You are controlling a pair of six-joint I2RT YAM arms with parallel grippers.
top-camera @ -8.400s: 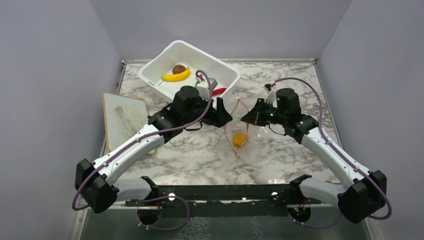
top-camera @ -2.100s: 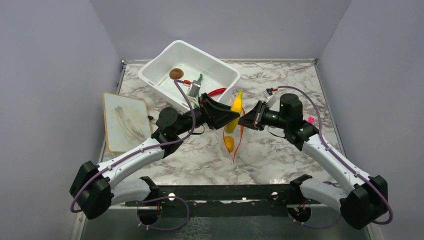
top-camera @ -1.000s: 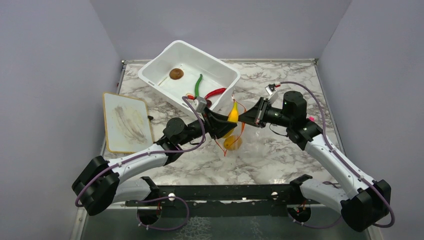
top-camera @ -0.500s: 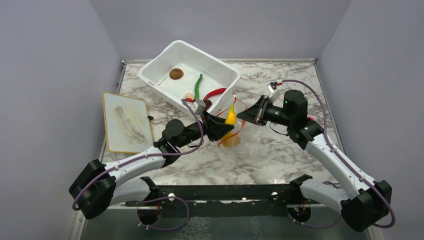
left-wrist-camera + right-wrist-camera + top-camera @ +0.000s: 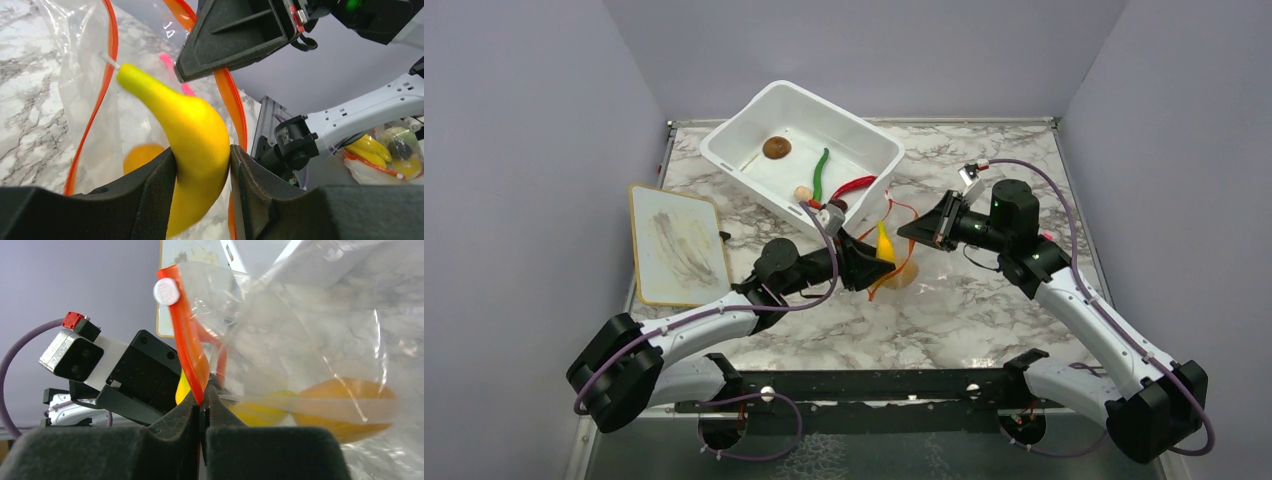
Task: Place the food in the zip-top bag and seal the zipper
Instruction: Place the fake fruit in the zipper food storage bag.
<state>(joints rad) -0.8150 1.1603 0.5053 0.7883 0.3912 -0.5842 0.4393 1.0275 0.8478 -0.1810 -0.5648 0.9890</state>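
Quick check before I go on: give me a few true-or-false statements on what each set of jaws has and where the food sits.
1. The left jaws hold the banana. True.
2. The right jaws are open. False: they are shut on the zipper.
3. The orange is inside the bag. True.
4. The chili is in the bag. False: it lies in the tub, beside the green pod.
5. The brown ball sits on the table. False: it is in the tub.
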